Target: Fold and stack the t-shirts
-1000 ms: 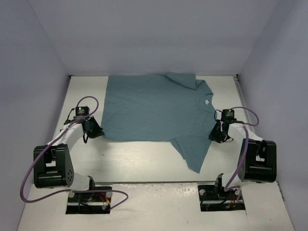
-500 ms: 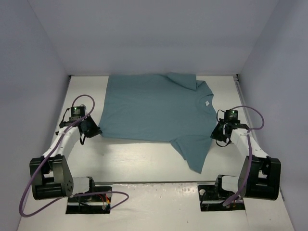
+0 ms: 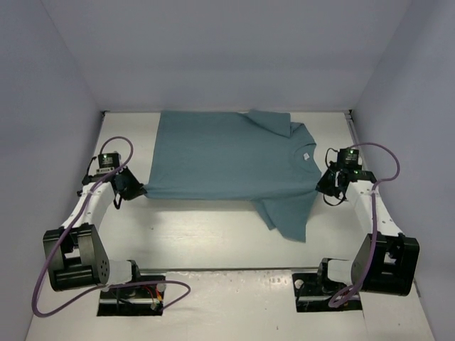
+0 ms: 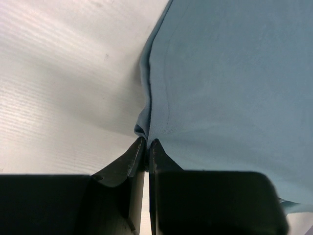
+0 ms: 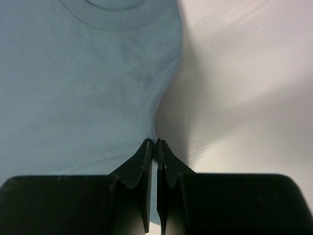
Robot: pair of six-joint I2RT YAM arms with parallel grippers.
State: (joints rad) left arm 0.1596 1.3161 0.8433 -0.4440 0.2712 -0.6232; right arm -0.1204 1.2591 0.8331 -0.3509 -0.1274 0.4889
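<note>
T-shirt (image 3: 227,153) runs left-right, body beyond both arms. Left gripper (image 4: 147,142) jaws pinch near hem corner, right gripper (image 5: 155,143) jaws pinch near shoulder edge. Fold likely goes away.

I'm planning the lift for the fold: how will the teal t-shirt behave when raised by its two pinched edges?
Probably floppy: the t-shirt puckers where the left pincer and the right pincer pinch it, so the middle should sag. Likely light, being thin cloth. The near sleeve lies loose and may dangle or drag.
</note>
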